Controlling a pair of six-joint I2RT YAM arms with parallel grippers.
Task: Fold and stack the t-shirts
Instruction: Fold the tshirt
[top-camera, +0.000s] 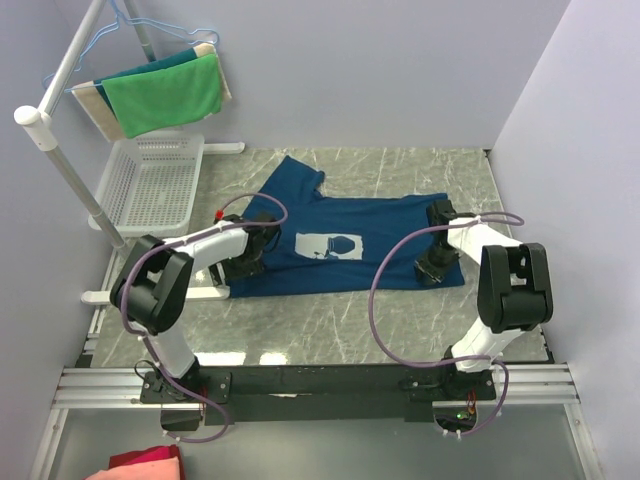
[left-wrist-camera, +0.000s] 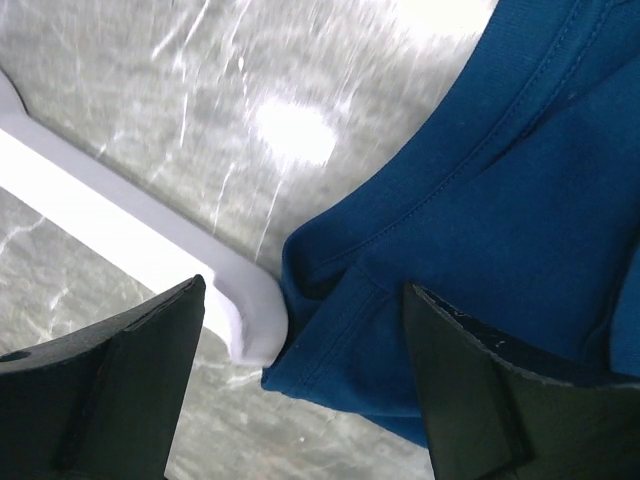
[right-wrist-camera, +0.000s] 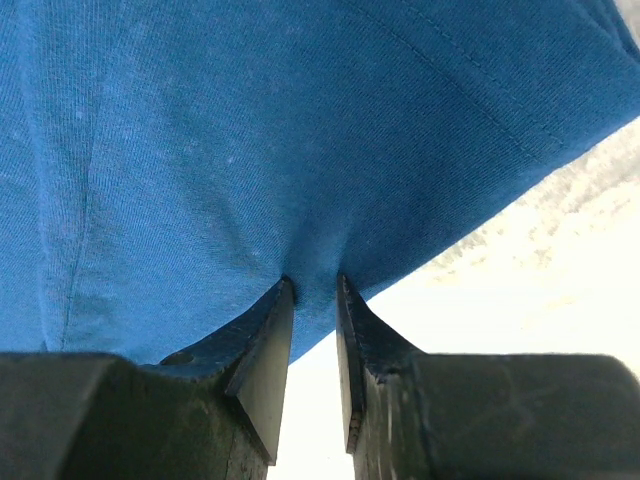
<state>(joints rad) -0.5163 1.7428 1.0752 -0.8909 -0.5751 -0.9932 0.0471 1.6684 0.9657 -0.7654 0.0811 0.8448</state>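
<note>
Where the top view begins at the left, we see a white rack (top-camera: 62, 165) with a green cloth (top-camera: 165, 92) draped on it at the upper left, and a white basket (top-camera: 150, 185) below that. A red cloth (top-camera: 145, 463) shows in the lower left corner. Right of the basket, the left gripper (top-camera: 248, 262) sits low over the left end of the t-shirt (top-camera: 385, 225). In the left wrist view we find the left gripper (left-wrist-camera: 303, 295) spread wide. The rounded end of a white rack foot (left-wrist-camera: 130, 225) and a folded corner of the t-shirt (left-wrist-camera: 500, 200) lie between its fingers, and the foot's tip touches the cloth. The t-shirt lies flat across the middle of the grey marbled worktop (top-camera: 300, 335). One sleeve reaches toward the upper left, the hem is to the right, and the pale print (top-camera: 328, 246) faces up. At the right end, the right gripper (top-camera: 434, 266) is down on the lower hem corner. In the right wrist view the right gripper (right-wrist-camera: 315, 285) has its fingers nearly together, pinching a puckered bit of edge on the t-shirt (right-wrist-camera: 250, 130), with bright worktop at the lower right.
</note>
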